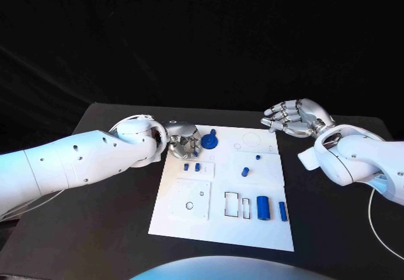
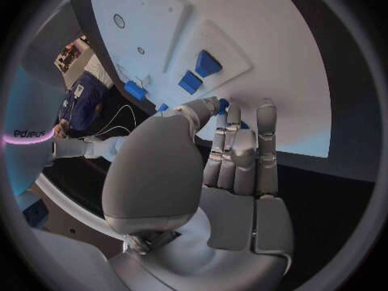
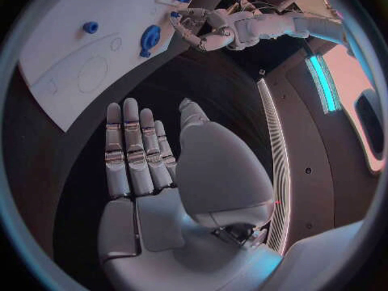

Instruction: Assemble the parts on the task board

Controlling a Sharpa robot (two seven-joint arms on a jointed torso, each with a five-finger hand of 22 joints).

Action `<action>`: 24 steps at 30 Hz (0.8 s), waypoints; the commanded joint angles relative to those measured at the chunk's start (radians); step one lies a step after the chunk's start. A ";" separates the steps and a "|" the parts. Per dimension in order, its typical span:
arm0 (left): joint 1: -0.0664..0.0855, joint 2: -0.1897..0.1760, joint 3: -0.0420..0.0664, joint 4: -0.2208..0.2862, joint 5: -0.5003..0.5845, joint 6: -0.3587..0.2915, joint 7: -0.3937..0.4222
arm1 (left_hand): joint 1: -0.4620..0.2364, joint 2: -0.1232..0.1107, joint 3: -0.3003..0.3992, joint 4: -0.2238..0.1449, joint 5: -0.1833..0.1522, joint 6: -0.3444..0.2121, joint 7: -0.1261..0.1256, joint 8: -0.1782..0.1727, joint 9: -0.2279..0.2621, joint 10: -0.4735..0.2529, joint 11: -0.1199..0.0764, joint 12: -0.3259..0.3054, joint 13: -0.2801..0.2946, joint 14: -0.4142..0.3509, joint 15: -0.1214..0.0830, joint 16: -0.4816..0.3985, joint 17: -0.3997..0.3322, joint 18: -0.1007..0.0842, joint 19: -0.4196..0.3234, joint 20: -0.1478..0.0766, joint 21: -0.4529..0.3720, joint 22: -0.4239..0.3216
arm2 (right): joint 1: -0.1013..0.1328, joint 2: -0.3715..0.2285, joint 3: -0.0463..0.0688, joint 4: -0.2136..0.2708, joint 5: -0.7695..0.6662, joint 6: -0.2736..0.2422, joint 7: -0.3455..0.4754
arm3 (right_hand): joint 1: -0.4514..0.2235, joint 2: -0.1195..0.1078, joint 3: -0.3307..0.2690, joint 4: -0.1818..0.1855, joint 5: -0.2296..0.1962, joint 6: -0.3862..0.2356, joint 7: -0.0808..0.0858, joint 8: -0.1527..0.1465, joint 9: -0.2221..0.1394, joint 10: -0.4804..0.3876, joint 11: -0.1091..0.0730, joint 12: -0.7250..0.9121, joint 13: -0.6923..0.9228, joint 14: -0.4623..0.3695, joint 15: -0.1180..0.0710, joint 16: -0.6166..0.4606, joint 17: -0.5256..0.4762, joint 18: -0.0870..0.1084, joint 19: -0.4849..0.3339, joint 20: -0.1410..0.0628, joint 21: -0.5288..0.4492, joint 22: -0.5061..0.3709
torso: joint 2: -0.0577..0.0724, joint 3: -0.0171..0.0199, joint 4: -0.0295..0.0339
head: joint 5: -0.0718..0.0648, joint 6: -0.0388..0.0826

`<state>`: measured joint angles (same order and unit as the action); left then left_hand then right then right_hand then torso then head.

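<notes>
Parts in blue sit scattered across the white task board (image 1: 223, 233), which lies flat in the middle of the black table (image 1: 110, 233), and the left hand (image 1: 181, 143) is right in among them at the board's far left corner. Its fingers (image 2: 235, 155) are bunched together and angled down onto the board, and in the left wrist view a bit of blue peeks out at the tips, so it looks to be pinching or nudging a small piece, though I cannot tell for sure that it grips it. Just beside that hand lies the round blue part with a stem (image 1: 209, 140), flat on the board. Nearer the robot, 2 small blue blocks (image 1: 192, 167) stand side by side on a raised white square, seemingly already seated. A small blue peg (image 1: 246, 171) rests toward the board's middle. At the near right, a blue cylinder (image 1: 263, 207) and a slim blue bar (image 1: 283, 211) lie next to 2 empty rectangular slots (image 1: 237, 205), probably waiting to go in. Circular outlines near the far right edge look unfilled too. The right hand (image 1: 291, 116) hangs off the board's far right corner, over bare table, fingers loosely curled toward the palm and holding nothing; I would guess it is parked clear so the left can work. Plenty of assembly still ahead, by the look of it.
</notes>
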<state>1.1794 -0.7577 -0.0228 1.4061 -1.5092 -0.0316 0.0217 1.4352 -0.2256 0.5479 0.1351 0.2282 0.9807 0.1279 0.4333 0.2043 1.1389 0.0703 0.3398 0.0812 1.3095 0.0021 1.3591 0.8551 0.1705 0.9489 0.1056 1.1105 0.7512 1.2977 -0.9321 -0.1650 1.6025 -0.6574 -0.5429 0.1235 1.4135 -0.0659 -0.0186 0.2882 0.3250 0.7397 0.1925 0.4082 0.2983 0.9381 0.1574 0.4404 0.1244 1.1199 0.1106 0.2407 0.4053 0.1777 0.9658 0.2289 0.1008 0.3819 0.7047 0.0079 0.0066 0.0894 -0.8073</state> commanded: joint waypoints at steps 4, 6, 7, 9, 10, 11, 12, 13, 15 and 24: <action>-0.002 0.002 -0.002 0.000 -0.004 0.030 -0.012 | -0.021 -0.009 -0.001 0.006 -0.001 -0.011 0.008 -0.020 0.000 0.003 0.005 -0.025 -0.001 -0.002 0.007 0.001 -0.007 0.003 -0.006 0.006 -0.003 -0.004 | -0.001 0.000 0.000 0.000 -0.004 0.002 0.007 | 0.002 0.001 0.004 0.000 0.000 -0.005 0.042 -0.006 -0.001 0.000 0.009 -0.003 -0.002 -0.008 0.002 -0.004 -0.001 0.004 -0.006 -0.002 -0.007 -0.002 | -0.001 0.0001 0.0001 | 0.000 0.000; -0.002 0.002 -0.002 0.001 -0.004 0.029 -0.013 | -0.027 -0.016 -0.003 0.009 0.000 -0.034 0.013 -0.040 -0.004 0.005 0.008 -0.035 0.000 -0.003 0.010 0.002 -0.010 0.004 -0.008 0.009 -0.006 -0.006 | -0.001 0.000 0.000 0.000 -0.004 0.002 0.006 | 0.002 0.000 0.004 0.000 0.000 -0.005 0.042 -0.006 -0.001 0.000 0.009 -0.003 -0.003 -0.009 0.002 -0.005 -0.002 0.004 -0.006 -0.001 -0.008 -0.002 | -0.001 0.0001 0.0001 | 0.000 0.000; -0.002 0.002 -0.002 0.001 -0.004 0.027 -0.014 | -0.029 -0.018 -0.004 0.010 0.000 -0.038 0.014 -0.044 -0.005 0.005 0.009 -0.038 0.000 -0.005 0.011 0.001 -0.014 0.004 -0.010 0.010 -0.007 -0.008 | -0.001 0.000 0.000 0.000 -0.004 0.003 0.006 | 0.002 0.000 0.004 0.000 0.000 -0.006 0.042 -0.006 -0.001 -0.001 0.009 -0.003 -0.003 -0.009 0.002 -0.006 -0.002 0.004 -0.007 -0.001 -0.008 -0.003 | -0.001 -0.0001 0.0000 | 0.000 0.001; -0.002 0.001 -0.002 0.001 -0.004 0.024 -0.015 | -0.033 -0.023 -0.007 0.012 0.000 -0.043 0.017 -0.051 -0.005 0.004 0.012 -0.044 0.001 -0.008 0.013 0.000 -0.019 0.004 -0.012 0.011 -0.010 -0.011 | -0.001 0.000 0.000 0.000 -0.004 0.003 0.005 | 0.002 0.000 0.004 0.000 0.000 -0.006 0.042 -0.006 -0.001 -0.001 0.009 -0.003 -0.003 -0.009 0.003 -0.006 -0.002 0.004 -0.007 -0.001 -0.008 -0.003 | -0.001 -0.0003 -0.0003 | 0.000 0.001; -0.002 0.001 -0.002 0.002 -0.004 0.022 -0.015 | -0.036 -0.027 -0.008 0.014 0.001 -0.055 0.019 -0.061 -0.007 0.002 0.014 -0.050 0.001 -0.010 0.015 0.000 -0.022 0.005 -0.014 0.013 -0.012 -0.013 | -0.001 0.000 0.000 0.000 -0.004 0.003 0.005 | 0.001 0.000 0.005 0.000 0.000 -0.006 0.042 -0.006 -0.002 -0.001 0.009 -0.004 -0.004 -0.010 0.003 -0.007 -0.003 0.004 -0.007 -0.001 -0.009 -0.004 | -0.001 -0.0006 -0.0005 | 0.000 0.001; -0.002 0.000 -0.002 0.002 -0.004 0.020 -0.015 | -0.037 -0.028 -0.008 0.014 0.001 -0.058 0.020 -0.064 -0.008 0.002 0.014 -0.052 0.002 -0.010 0.015 0.000 -0.023 0.005 -0.014 0.013 -0.012 -0.014 | -0.001 0.000 0.000 0.000 -0.004 0.003 0.005 | 0.001 0.000 0.005 0.000 0.000 -0.006 0.042 -0.006 -0.002 -0.001 0.009 -0.004 -0.004 -0.010 0.003 -0.007 -0.003 0.004 -0.007 -0.001 -0.009 -0.004 | -0.001 -0.0006 -0.0005 | 0.000 0.001; -0.002 0.000 -0.002 0.002 -0.004 0.017 -0.015 | -0.038 -0.031 -0.009 0.015 0.001 -0.066 0.022 -0.071 -0.009 0.000 0.015 -0.055 0.002 -0.012 0.016 -0.001 -0.027 0.006 -0.017 0.014 -0.015 -0.017 | -0.001 0.000 0.000 0.000 -0.004 0.003 0.005 | 0.001 -0.001 0.005 0.000 0.000 -0.006 0.042 -0.006 -0.002 -0.001 0.010 -0.004 -0.005 -0.010 0.003 -0.008 -0.003 0.004 -0.007 -0.001 -0.009 -0.004 | -0.001 -0.0007 -0.0005 | 0.000 0.001; -0.002 0.000 -0.002 0.002 -0.004 0.015 -0.015 | -0.040 -0.033 -0.010 0.016 0.002 -0.071 0.023 -0.076 -0.010 -0.002 0.016 -0.058 0.002 -0.014 0.017 -0.001 -0.030 0.006 -0.018 0.015 -0.016 -0.018 | -0.001 0.000 0.000 0.000 -0.004 0.003 0.005 | 0.001 -0.001 0.005 0.000 0.000 -0.006 0.042 -0.006 -0.002 -0.001 0.010 -0.004 -0.005 -0.010 0.003 -0.008 -0.003 0.004 -0.007 -0.001 -0.009 -0.004 | -0.001 -0.0008 -0.0003 | 0.000 0.001; -0.002 -0.001 -0.002 0.003 -0.004 0.011 -0.015 | -0.040 -0.034 -0.011 0.017 0.002 -0.073 0.024 -0.078 -0.010 -0.004 0.017 -0.060 0.002 -0.015 0.018 -0.002 -0.032 0.006 -0.019 0.016 -0.018 -0.020 | -0.001 0.000 0.000 -0.001 -0.004 0.003 0.005 | 0.001 -0.001 0.005 0.000 0.000 -0.006 0.043 -0.006 -0.002 -0.001 0.010 -0.004 -0.005 -0.011 0.003 -0.008 -0.003 0.004 -0.007 -0.001 -0.010 -0.005 | -0.001 -0.0009 -0.0002 | 0.000 0.001; -0.002 -0.002 -0.002 0.005 -0.003 0.007 -0.019 | -0.042 -0.035 -0.012 0.018 0.002 -0.076 0.025 -0.081 -0.011 -0.003 0.018 -0.062 0.003 -0.016 0.019 -0.002 -0.033 0.006 -0.017 0.017 -0.017 -0.018 | -0.001 0.000 0.000 -0.001 -0.004 0.004 0.004 | 0.001 -0.001 0.005 0.000 0.000 -0.006 0.043 -0.005 -0.002 -0.002 0.010 -0.004 -0.007 -0.012 0.004 -0.010 -0.004 0.004 -0.008 0.000 -0.011 -0.006 | -0.001 -0.0009 0.0006 | 0.000 0.001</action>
<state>1.1771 -0.7601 -0.0248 1.4077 -1.5108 -0.0257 0.0060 1.4023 -0.2584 0.5368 0.1463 0.2285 0.9094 0.1530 0.3556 0.1950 1.1366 0.0824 0.2846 0.0837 1.2951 0.0164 1.3591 0.8211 0.1706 0.9345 0.1200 1.0969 0.7327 1.2976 -0.9326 -0.1650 1.6012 -0.6574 -0.5432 0.1225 1.4135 -0.0659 -0.0187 0.2883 0.3251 0.7397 0.1925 0.4082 0.2974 0.9344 0.1610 0.4404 0.1187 1.1162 0.1142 0.2369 0.4020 0.1777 0.9658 0.2289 0.0968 0.3777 0.7038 0.0068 0.0068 0.0887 -0.8063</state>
